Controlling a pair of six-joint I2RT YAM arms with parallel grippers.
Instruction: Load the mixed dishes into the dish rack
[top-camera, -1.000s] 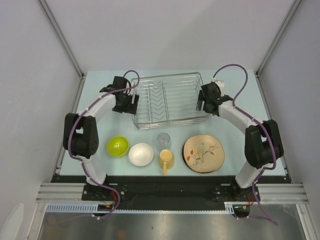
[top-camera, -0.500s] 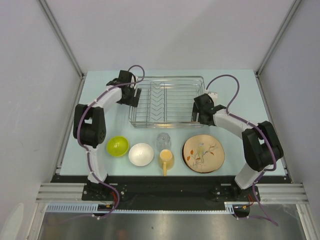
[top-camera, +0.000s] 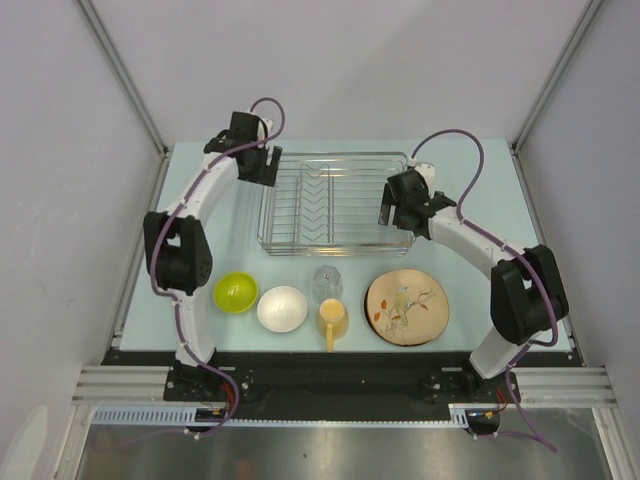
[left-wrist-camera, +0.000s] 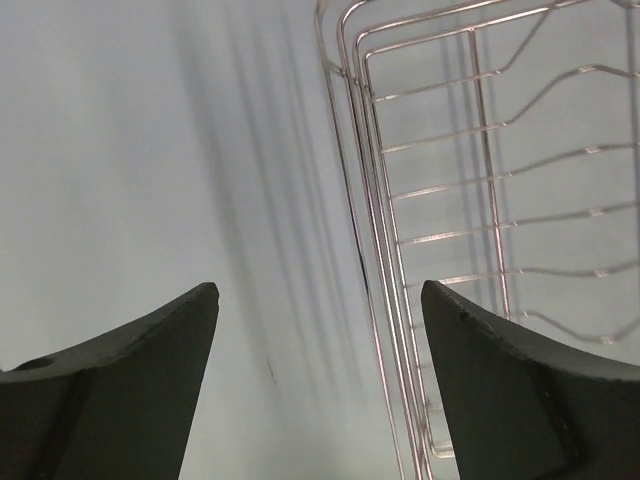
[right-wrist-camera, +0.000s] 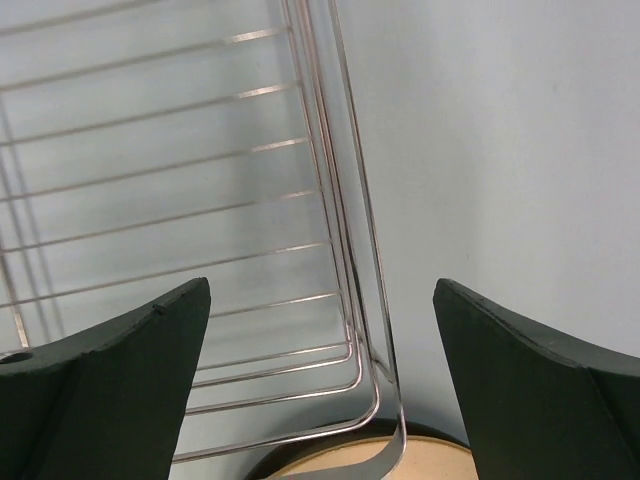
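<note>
Now the dish rack (top-camera: 335, 203) is sitting empty toward the far middle of the pale counter (top-camera: 470, 190), with every dish lying outside it. Along the near side, a row is running from left to right: the small lime-green bowl (top-camera: 236, 292), the small white bowl (top-camera: 282, 308), the yellow mug (top-camera: 332, 320) with its handle pointing near, and the large floral plate (top-camera: 407, 307). The clear glass (top-camera: 327, 282) is standing just beyond the mug, between it and the rack's near wall.

The left arm (top-camera: 205, 195) is reaching to the rack's far-left corner. In the left wrist view the left jaws are standing wide apart and gripping nothing; the rack's left rim (left-wrist-camera: 375, 250) is running between the two dark fingers (left-wrist-camera: 130, 400), closer to the right one, with bare counter filling the remaining gap.

The right arm (top-camera: 465, 235) is stretching to the rack's right end. In the right wrist view the right jaws are likewise gaping wide and carrying nothing, with the rack's corner (right-wrist-camera: 365, 395) lying between the fingers (right-wrist-camera: 100, 390) and the plate's tan edge (right-wrist-camera: 340, 465) peeking in just below that corner.
</note>
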